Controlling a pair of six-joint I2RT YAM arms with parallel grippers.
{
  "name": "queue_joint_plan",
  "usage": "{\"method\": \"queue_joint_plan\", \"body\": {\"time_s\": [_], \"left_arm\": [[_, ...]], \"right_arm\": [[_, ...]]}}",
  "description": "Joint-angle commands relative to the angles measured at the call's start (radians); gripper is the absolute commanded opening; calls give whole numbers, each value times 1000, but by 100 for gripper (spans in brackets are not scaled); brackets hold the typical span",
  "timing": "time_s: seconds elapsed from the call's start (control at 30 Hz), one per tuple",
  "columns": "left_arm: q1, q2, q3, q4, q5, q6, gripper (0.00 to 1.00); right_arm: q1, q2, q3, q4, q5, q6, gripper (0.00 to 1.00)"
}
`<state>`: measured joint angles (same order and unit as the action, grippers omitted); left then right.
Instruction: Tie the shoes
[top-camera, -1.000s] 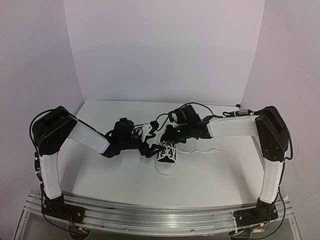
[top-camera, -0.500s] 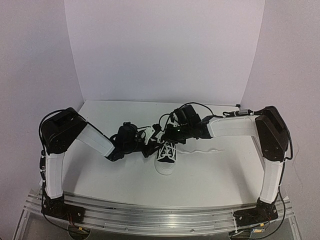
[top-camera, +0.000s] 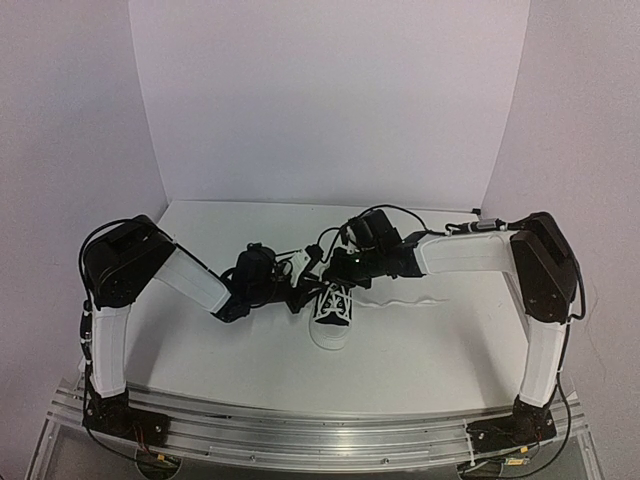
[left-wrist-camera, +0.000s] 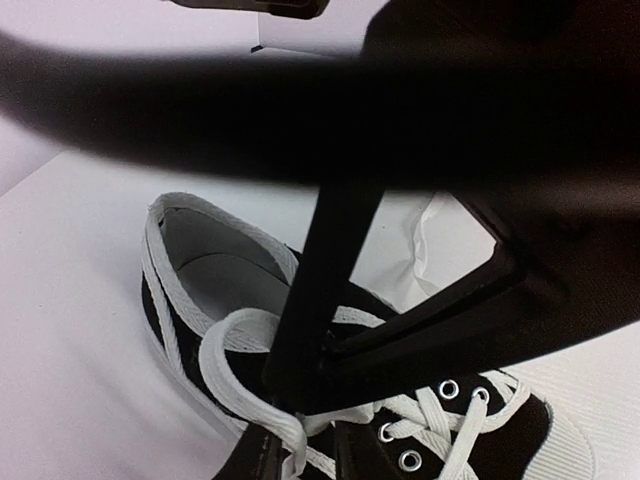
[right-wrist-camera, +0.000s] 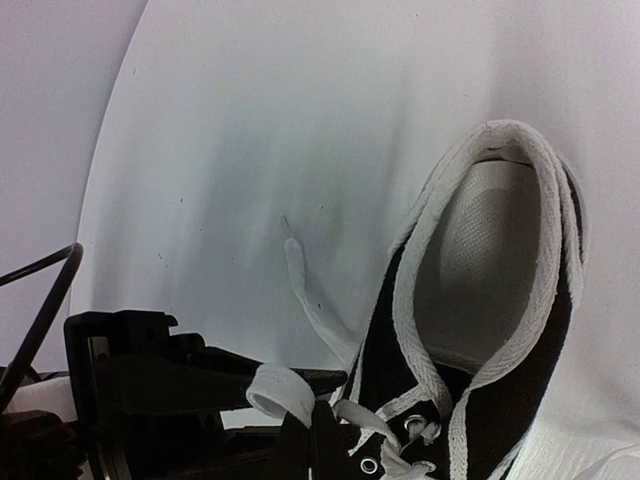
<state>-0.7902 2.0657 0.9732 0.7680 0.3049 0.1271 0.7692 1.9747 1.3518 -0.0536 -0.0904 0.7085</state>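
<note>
Shoe sits on the table at the middle of your top view, upright on its sole, with the white toe toward the bottom of the frame and the heel opening toward the top. Both arms reach in over its laced part. Your left gripper comes from the left and your right gripper from the upper right, and their tips are just beside each other. In the right wrist view you see the right jaws pressed together at the bottom centre, pinching a loop of the laces. In the left wrist view the left fingers show at the bottom edge, close on either side of a lace; you cannot tell whether they clamp it or only flank it. One lace end lies loose on the table left of the heel in the right wrist view. In the top view a strand trails across the table toward the right.
</note>
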Motion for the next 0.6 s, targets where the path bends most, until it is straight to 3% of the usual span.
{"method": "queue_joint_plan", "body": {"time_s": [0.0, 0.17, 0.27, 0.37, 0.57], "left_arm": [[-6, 9, 43, 49, 54, -5, 2], [-8, 9, 42, 44, 70, -27, 0], [-10, 7, 40, 29, 83, -33, 0], [-15, 7, 34, 23, 96, -21, 0], [-30, 7, 33, 21, 126, 61, 0]], "right_arm": [[4, 14, 24, 22, -25, 11, 0], [4, -12, 13, 18, -11, 7, 4], [4, -76, -9, -9, 20, 6, 39], [0, -163, -11, -145, 106, 20, 55], [-96, -309, -20, -628, 313, 153, 57]]}}
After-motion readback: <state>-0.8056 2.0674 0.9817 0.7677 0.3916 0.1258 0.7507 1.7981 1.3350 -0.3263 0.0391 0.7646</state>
